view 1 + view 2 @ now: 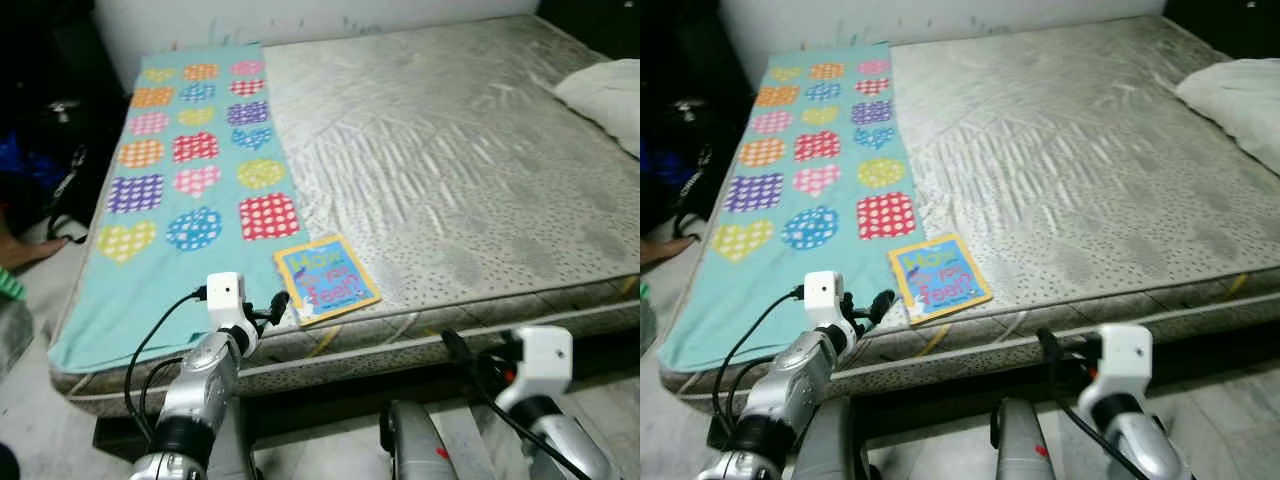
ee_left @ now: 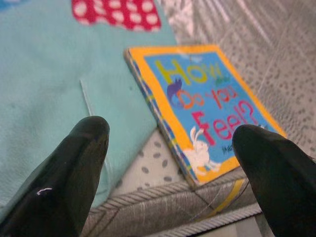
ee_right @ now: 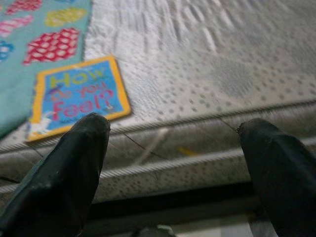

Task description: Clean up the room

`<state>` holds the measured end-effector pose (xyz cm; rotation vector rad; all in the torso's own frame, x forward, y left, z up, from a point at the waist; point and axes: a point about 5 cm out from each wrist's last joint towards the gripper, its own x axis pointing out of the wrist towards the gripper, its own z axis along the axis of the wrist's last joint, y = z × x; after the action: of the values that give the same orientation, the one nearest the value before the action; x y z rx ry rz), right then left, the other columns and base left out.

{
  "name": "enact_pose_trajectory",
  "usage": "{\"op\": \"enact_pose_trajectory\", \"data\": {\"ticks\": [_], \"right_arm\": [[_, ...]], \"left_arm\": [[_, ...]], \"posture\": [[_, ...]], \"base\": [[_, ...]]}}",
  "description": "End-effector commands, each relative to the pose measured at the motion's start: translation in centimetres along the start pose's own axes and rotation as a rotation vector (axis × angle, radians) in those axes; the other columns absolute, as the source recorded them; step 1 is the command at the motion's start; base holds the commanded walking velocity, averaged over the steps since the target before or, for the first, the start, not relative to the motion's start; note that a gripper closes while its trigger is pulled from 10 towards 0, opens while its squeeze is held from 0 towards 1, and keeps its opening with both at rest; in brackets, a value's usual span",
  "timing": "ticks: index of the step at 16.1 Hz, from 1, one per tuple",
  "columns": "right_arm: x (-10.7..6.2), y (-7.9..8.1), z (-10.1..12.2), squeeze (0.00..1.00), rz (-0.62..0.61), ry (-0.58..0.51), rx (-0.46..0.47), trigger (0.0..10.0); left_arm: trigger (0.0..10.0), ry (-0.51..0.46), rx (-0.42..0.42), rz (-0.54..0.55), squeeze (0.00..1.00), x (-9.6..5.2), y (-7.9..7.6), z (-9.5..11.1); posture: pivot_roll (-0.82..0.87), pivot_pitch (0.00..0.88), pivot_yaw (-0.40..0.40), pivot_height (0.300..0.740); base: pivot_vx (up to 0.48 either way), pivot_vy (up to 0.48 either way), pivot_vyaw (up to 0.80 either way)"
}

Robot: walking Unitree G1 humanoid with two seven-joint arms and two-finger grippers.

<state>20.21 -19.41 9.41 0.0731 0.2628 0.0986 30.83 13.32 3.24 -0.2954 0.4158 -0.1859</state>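
A square picture book (image 1: 327, 279) with an orange border and a blue cover reading "How Do You Feel?" lies flat at the near edge of the bare mattress (image 1: 450, 170). It touches the edge of a teal blanket (image 1: 190, 170) printed with patterned hearts. My left gripper (image 2: 170, 133) is open and hovers just short of the book's near left corner, at the mattress edge (image 1: 278, 305). My right gripper (image 3: 173, 126) is open too. It sits higher, in front of the mattress side, with the book (image 3: 74, 96) off to its left.
A white pillow (image 1: 605, 95) lies at the bed's far right. Dark bags and clutter (image 1: 50, 150) stand on the floor left of the bed. Pale floor (image 1: 30, 400) runs along the bed's near left corner.
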Motion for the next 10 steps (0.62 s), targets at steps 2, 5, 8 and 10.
{"op": "enact_pose_trajectory", "data": {"ticks": [2, 5, 8, 10], "right_arm": [[0.2, 1.4, 0.9, 0.00, 0.069, -0.016, -0.030, 10.0], [0.1, 1.3, 1.2, 0.00, 0.067, -0.017, -0.039, 10.0], [-0.1, 0.9, 1.6, 0.00, 0.050, -0.024, -0.062, 10.0], [0.1, 0.9, 1.8, 0.00, 0.051, -0.027, -0.057, 10.0]], "left_arm": [[10.0, 0.035, -0.016, 0.020, 0.00, 0.1, 0.9, -1.1], [10.0, 0.050, -0.045, 0.017, 0.00, 0.2, 1.2, -1.9], [10.0, 0.052, -0.025, -0.007, 0.00, 1.0, 0.3, -1.4], [10.0, 0.006, -0.015, -0.027, 0.00, 1.4, -0.5, -0.3]], "posture": [[-0.32, 0.057, 0.063, 0.590], [-0.34, 0.044, 0.061, 0.590], [-0.36, 0.037, 0.062, 0.590], [-0.35, 0.026, 0.066, 0.590]], "base": [[0.000, 0.000, 0.00], [0.000, 0.000, 0.00], [0.000, 0.000, 0.00], [0.000, 0.000, 0.00]]}}
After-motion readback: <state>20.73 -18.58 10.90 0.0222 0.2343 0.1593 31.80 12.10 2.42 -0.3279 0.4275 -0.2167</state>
